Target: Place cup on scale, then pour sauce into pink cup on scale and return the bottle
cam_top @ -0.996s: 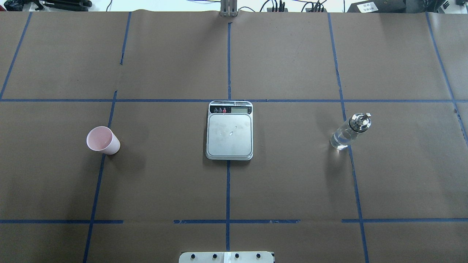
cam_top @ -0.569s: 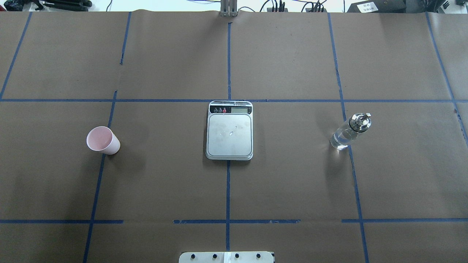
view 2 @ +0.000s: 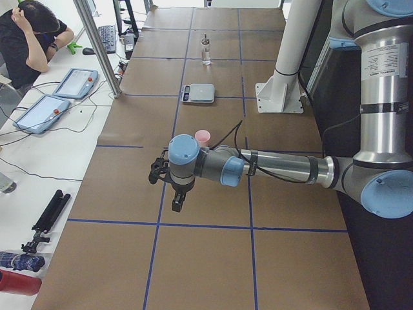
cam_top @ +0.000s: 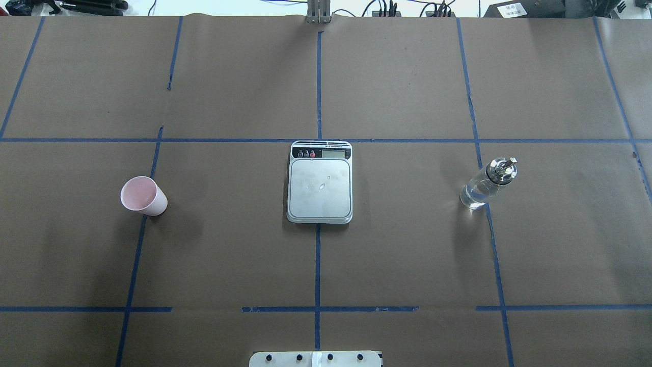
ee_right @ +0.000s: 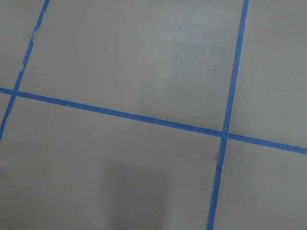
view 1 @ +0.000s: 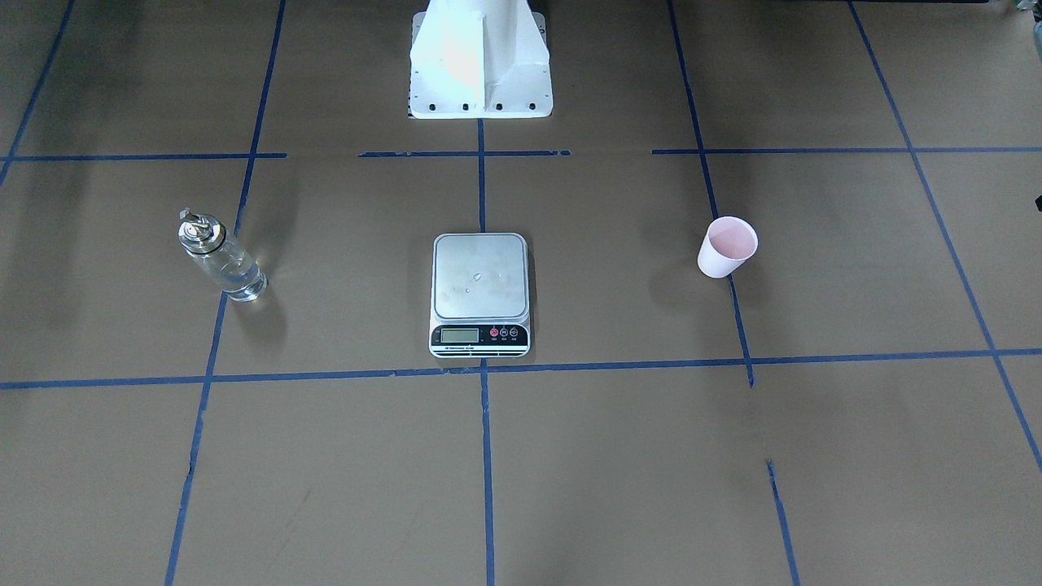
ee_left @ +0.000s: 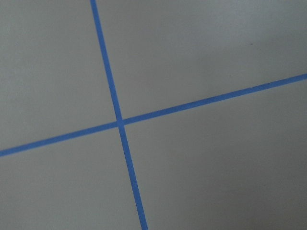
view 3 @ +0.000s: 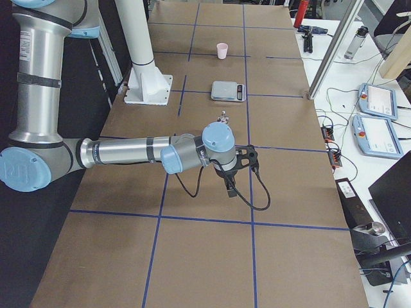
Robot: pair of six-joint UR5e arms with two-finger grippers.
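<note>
Cup (cam_top: 143,196) is staying put on the counter (cam_top: 229,244), well apart from both jaws, whose state I cannot tell, so nothing is progressing toward the scale (cam_top: 320,188) yet.

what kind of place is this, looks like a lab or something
Most likely a robotics lab test bench: a table covered in brown paper and gridded with blue tape, the robot's left arm reaching over it, and control pendants beside a person.

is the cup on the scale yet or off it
Off. The cup stands upright on the brown paper, well to the robot's left of the scale, whose platform holds no cup.
</note>
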